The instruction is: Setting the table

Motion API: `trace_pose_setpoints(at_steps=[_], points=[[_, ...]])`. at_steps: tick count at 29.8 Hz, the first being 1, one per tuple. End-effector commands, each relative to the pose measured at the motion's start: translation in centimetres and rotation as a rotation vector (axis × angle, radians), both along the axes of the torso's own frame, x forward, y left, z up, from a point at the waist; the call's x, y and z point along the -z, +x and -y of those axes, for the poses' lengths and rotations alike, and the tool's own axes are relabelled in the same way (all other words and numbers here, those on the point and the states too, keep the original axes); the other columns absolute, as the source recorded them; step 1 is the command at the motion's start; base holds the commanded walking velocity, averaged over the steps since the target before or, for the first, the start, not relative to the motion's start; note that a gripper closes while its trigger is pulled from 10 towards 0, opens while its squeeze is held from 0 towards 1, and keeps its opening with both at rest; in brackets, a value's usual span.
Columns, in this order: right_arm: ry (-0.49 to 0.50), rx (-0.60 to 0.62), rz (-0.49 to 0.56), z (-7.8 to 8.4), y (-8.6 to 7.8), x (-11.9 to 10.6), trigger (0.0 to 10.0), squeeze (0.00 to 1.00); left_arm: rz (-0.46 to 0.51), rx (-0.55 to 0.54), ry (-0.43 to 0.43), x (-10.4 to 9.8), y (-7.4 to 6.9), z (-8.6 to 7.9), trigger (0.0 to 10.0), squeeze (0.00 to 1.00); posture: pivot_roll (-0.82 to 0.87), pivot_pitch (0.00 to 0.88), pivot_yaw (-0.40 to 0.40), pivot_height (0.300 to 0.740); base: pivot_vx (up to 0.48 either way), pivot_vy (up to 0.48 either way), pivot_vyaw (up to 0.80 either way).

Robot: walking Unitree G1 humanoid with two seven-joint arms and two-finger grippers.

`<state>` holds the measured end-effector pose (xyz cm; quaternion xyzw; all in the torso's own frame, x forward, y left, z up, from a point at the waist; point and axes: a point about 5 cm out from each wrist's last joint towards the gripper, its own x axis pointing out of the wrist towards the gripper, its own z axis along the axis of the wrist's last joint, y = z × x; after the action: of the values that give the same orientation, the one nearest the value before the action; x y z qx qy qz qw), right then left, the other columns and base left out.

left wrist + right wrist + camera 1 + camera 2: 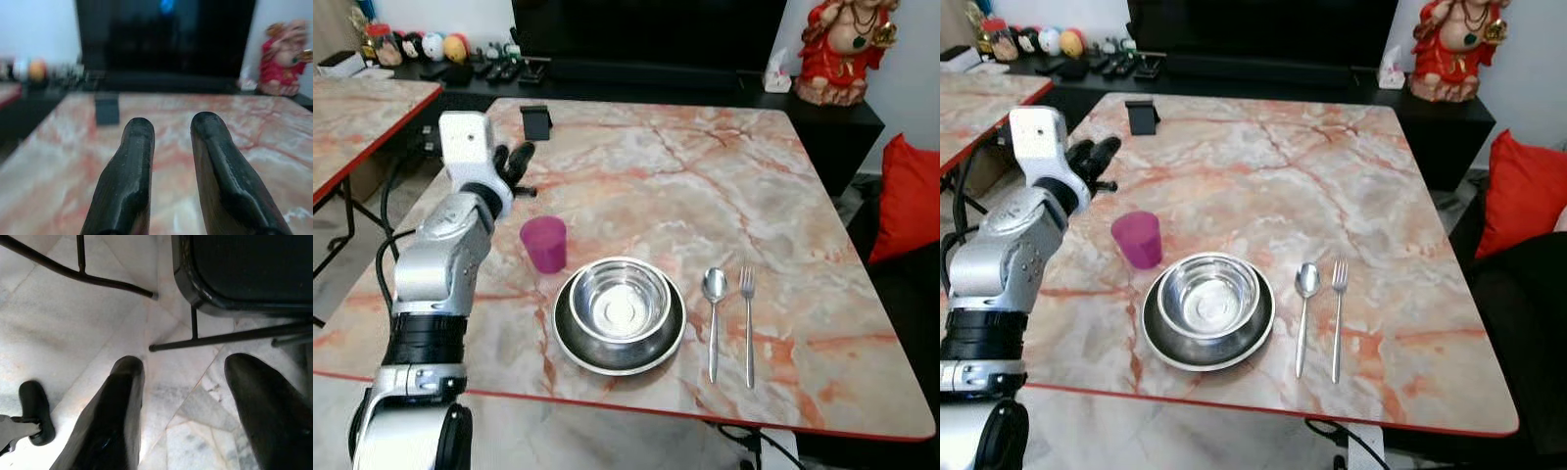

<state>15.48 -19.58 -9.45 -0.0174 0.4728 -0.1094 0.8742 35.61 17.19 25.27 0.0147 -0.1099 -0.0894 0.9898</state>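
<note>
A: Spoon and fork side by side on tabletop, just right of plate. Long axes parallel, handles toward near edge, heads toward far edge.
B: Bowl?
A: Steel bowl seated in plate, upright. Pink cup upright, just off plate's far-left rim.
B: Left end effector?
A: Left end effector raised over left part of tabletop, beyond cup, aimed at far edge. Fingers apart, gripping nothing.
B: Right?
A: Right end effector down beside tabletop, pointing at tiled floor. Fingers spread wide, empty.
B: Surface, room?
A: Pink-veined marble, red edge trim. Small black stand near far-left corner. Dark TV, red statue on low cabinet behind; red cushion at right.
</note>
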Motion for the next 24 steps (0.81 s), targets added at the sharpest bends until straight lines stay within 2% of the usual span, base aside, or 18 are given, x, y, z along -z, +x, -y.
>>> trace_pose_setpoints(at_steps=[1,6,8,11,15,24], points=[[0.001,0.002,-0.002,0.1,-0.2,0.1,10.0,0.0,0.045,0.026,0.097,0.7,-0.6,0.8,10.0,0.0,0.04,0.0,-0.01,0.74,0.0,0.0,0.0],[0.005,0.006,0.004,0.1,-0.2,0.0,10.0,0.0,0.08,0.052,0.127,1.7,-1.3,1.4,10.0,0.0,0.04,0.0,-0.01,0.74,0.0,0.0,0.0],[0.007,0.011,0.007,0.0,-0.2,0.1,10.0,0.0,0.106,0.019,0.146,2.6,-1.9,1.3,10.0,0.0,0.04,0.0,-0.01,0.74,0.0,0.0,0.0],[0.009,0.012,0.008,-0.1,-0.3,0.1,10.0,0.0,0.123,-0.009,0.165,2.9,-2.2,1.1,10.0,0.0,0.04,0.0,-0.01,0.74,0.0,0.0,0.0],[0.015,0.01,0.004,-0.4,-0.6,0.2,10.0,0.0,0.153,-0.056,0.164,2.9,-2.2,0.8,10.0,0.0,0.04,0.0,-0.012,0.74,0.0,0.0,0.0],[0.017,0.013,-0.003,-0.5,-0.6,0.3,10.0,0.0,0.167,-0.066,0.162,2.8,-2.0,0.7,10.0,0.0,0.04,0.0,-0.009,0.74,0.0,0.0,0.0]])
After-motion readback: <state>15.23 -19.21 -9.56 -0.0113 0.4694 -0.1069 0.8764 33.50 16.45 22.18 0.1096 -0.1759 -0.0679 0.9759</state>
